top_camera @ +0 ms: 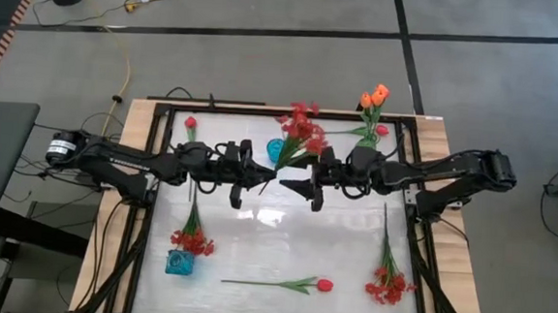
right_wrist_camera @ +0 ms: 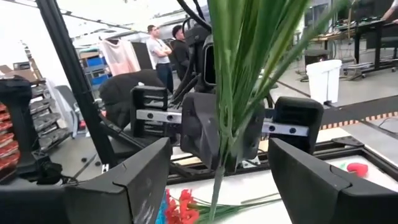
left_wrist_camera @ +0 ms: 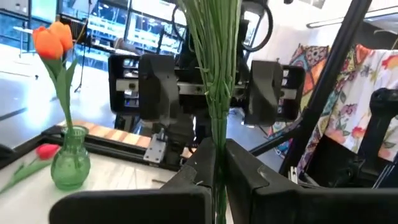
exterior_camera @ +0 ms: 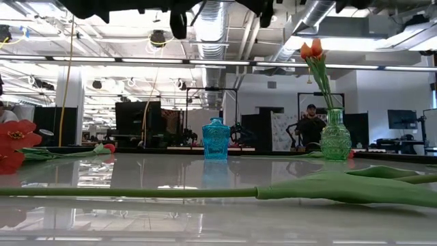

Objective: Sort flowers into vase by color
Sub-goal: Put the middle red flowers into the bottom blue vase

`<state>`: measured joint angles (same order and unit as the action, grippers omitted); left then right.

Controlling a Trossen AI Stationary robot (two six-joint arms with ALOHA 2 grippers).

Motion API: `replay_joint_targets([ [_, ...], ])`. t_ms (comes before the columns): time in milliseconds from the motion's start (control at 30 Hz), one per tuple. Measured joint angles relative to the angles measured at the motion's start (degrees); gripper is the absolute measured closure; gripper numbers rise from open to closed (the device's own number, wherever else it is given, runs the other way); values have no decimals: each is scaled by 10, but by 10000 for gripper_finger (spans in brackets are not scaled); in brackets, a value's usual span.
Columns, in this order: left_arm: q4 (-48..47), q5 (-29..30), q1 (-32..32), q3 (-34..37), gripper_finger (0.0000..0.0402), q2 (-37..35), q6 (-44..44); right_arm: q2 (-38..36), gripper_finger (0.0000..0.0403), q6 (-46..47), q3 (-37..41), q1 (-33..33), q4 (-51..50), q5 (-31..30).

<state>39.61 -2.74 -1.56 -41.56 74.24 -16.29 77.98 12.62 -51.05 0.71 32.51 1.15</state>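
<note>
- High view shows the red spray (top_camera: 303, 129) held up over the table's middle, toward twelve o'clock, its stems running down between the two grippers and its blossoms hanging just beside the blue vase at the back (top_camera: 275, 150).
- Left gripper (top_camera: 268, 180) is clamped tight on those stems; the left wrist view shows the green bundle (left_wrist_camera: 214, 81) pinched between its two dark fingers.
- Right gripper (top_camera: 287, 184) faces it from three o'clock with its fingers spread wide; in the right wrist view the stems pass between the fingers (right_wrist_camera: 140, 180) without touching them, so the left arm alone carries the spray.
- Orange tulips (top_camera: 373, 96) already stand in the green vase (exterior_camera: 335, 137) at about one o'clock.
- A second blue vase (top_camera: 180, 261) at seven o'clock has red blossoms (top_camera: 192, 239) lying beside it.
- Unsorted flowers lie flat on the table (top_camera: 274, 234): a red tulip (top_camera: 323, 285) at six o'clock, another red spray (top_camera: 389, 283) at five o'clock, and small red buds near the back corners.
- Risk, as I judge it: the bushy head is top-heavy, so with a single pinch the bundle could swivel or slip.
- The loose stems may splay and miss the narrow vase mouth, or knock the light vase over.
- The two grippers sit nearly nose to nose, so a careless withdrawal could clip the stems.
</note>
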Motion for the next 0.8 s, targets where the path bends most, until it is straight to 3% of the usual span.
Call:
replay_joint_targets([
  [800, -37, 42, -7, 0, 400, 0, 1, 10, 113, 26, 0, -24, 22, -31],
])
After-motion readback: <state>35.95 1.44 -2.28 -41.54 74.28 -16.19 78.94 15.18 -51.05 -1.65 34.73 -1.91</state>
